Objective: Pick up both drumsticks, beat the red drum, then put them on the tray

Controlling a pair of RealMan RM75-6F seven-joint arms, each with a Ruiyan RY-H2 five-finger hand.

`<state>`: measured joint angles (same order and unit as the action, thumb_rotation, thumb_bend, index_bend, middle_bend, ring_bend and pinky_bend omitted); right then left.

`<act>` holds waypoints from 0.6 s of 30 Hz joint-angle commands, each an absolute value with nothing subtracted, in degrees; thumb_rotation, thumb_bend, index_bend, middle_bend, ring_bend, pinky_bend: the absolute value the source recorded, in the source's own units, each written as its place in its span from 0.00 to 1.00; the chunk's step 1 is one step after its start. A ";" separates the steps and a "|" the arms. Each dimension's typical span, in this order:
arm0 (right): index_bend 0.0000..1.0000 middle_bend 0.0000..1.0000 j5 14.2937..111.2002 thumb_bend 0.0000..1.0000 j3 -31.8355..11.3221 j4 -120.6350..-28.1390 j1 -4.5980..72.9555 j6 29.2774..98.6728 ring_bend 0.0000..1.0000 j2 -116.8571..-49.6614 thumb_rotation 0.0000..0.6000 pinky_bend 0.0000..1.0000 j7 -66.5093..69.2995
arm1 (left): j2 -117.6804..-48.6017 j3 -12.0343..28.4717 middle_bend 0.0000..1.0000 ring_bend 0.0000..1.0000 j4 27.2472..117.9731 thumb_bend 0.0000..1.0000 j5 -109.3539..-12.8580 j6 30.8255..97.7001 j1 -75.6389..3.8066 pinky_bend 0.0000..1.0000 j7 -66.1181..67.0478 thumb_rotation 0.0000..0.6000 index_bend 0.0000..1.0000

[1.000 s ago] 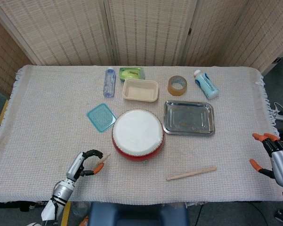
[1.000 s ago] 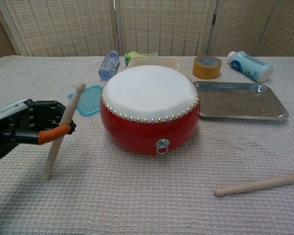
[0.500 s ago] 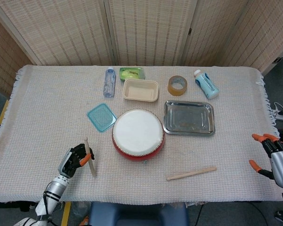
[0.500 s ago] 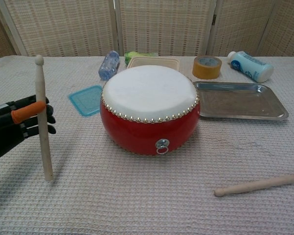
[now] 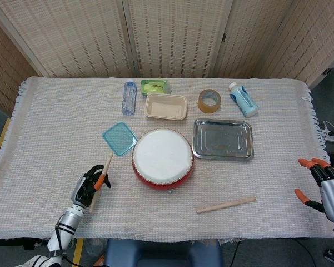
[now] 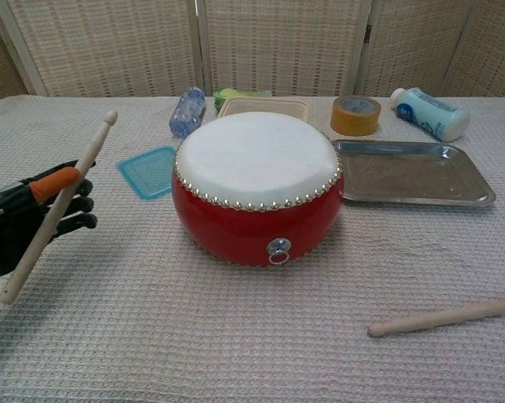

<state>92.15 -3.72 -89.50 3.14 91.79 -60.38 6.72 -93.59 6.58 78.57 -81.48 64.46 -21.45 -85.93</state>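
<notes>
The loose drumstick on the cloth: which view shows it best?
The head view: the loose drumstick lies whole on the cloth, in front of the red drum and below the tray. The chest view cuts its far end off at the right edge.

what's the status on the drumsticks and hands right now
Left hand holds one drumstick, tilted toward red drum. Right hand open, off table edge. Second drumstick lies on cloth. Tray bare, nothing in the way.
</notes>
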 commanded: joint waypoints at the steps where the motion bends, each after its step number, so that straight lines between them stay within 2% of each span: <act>1: 0.23 0.28 92.19 0.13 -3.75 -89.46 3.12 91.90 0.19 -60.37 1.00 0.37 6.77 | -93.88 8.68 0.60 0.56 80.43 0.49 -78.66 64.21 -21.03 0.54 -86.33 1.00 0.40; 6: 0.23 0.28 92.14 0.13 -3.78 -89.34 3.07 91.99 0.19 -60.33 1.00 0.37 6.93 | -94.26 10.73 0.60 0.55 81.95 0.48 -75.22 63.10 -20.73 0.53 -85.02 1.00 0.37; 10: 0.23 0.28 92.08 0.13 -3.79 -89.20 3.03 92.02 0.20 -60.39 1.00 0.37 7.14 | -94.44 12.05 0.59 0.55 83.26 0.43 -72.83 61.88 -20.63 0.50 -82.61 1.00 0.32; 14: 0.23 0.28 91.95 0.13 -3.81 -88.99 2.95 92.09 0.20 -60.41 1.00 0.37 7.39 | -95.11 12.64 0.59 0.55 83.22 0.37 -71.82 61.73 -20.30 0.50 -80.30 1.00 0.37; 18: 0.23 0.28 91.90 0.13 -3.77 -88.81 2.96 91.97 0.20 -60.45 1.00 0.37 7.59 | -95.98 13.59 0.61 0.56 83.41 0.36 -70.97 62.30 -19.77 0.51 -78.60 1.00 0.44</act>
